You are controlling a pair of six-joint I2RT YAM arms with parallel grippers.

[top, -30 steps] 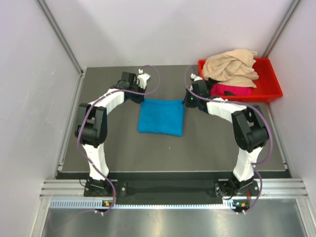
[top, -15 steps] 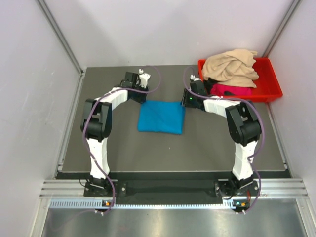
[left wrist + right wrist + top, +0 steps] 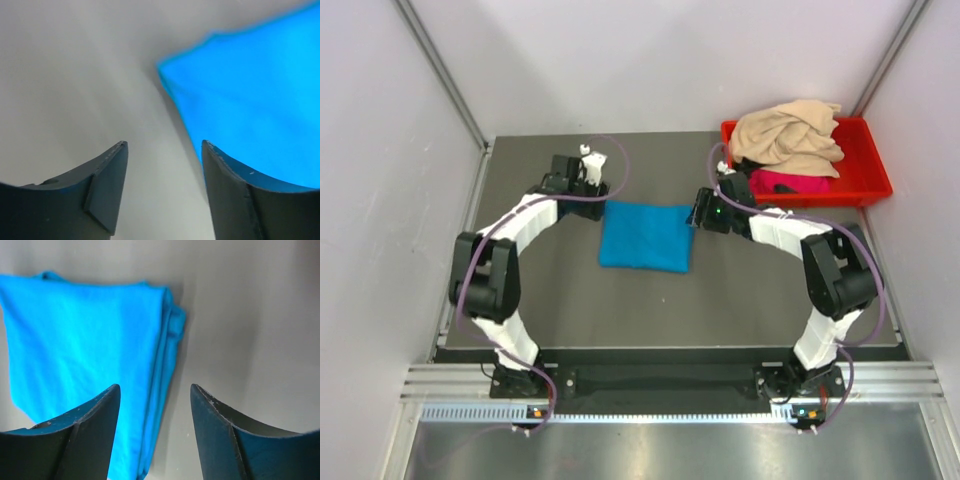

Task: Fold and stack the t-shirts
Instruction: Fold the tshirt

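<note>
Pinching the bottom corners of the folded turquoise t-shirt (image 3: 647,236) at centre frame looks like our step. The left gripper (image 3: 592,192) and right gripper (image 3: 697,213) gape empty beside the shirt. We should catch every layer and lift evenly. The beige t-shirt (image 3: 787,132) and pink t-shirt (image 3: 788,182) lie in the red bin (image 3: 868,190), upper right.

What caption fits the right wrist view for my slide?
Open right tool framing the folded edge of the turquoise t-shirt on the grey table.
</note>
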